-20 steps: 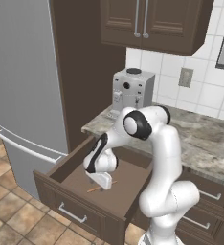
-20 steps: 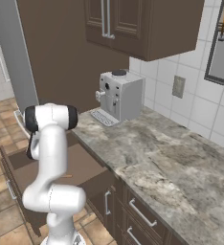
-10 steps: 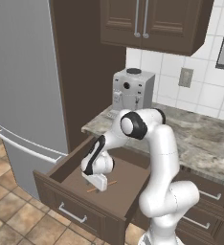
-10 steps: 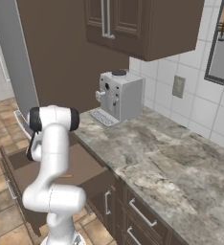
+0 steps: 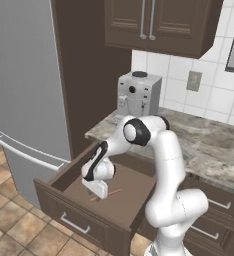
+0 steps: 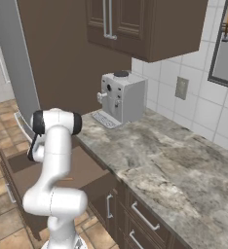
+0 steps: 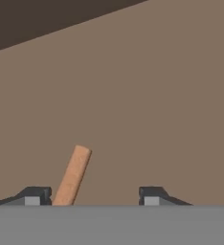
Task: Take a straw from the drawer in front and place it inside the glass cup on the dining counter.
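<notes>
1. Reaching down into the open drawer (image 5: 64, 182), the gripper (image 5: 98, 189) sits low over the brown floor; we see it from the left base view.
2. We see the straw (image 5: 109, 193) lying flat on the drawer floor, poking out on both sides of the gripper.
3. Hand view: fingertips (image 7: 35, 195) spread apart, and the straw (image 7: 73, 175) lies between them, close to the left tip, slanted. Nothing pinched; whether the tip touches the straw we cannot tell.
4. Right base view: the white arm blocks most of the drawer (image 6: 82, 168); we spot a short orange bit of the straw (image 6: 67, 178) beside the arm.
5. We note a silver coffee machine (image 5: 139, 94) on the marble worktop (image 5: 214, 145) behind the drawer, and a grey fridge (image 5: 24, 90) to the left.
</notes>
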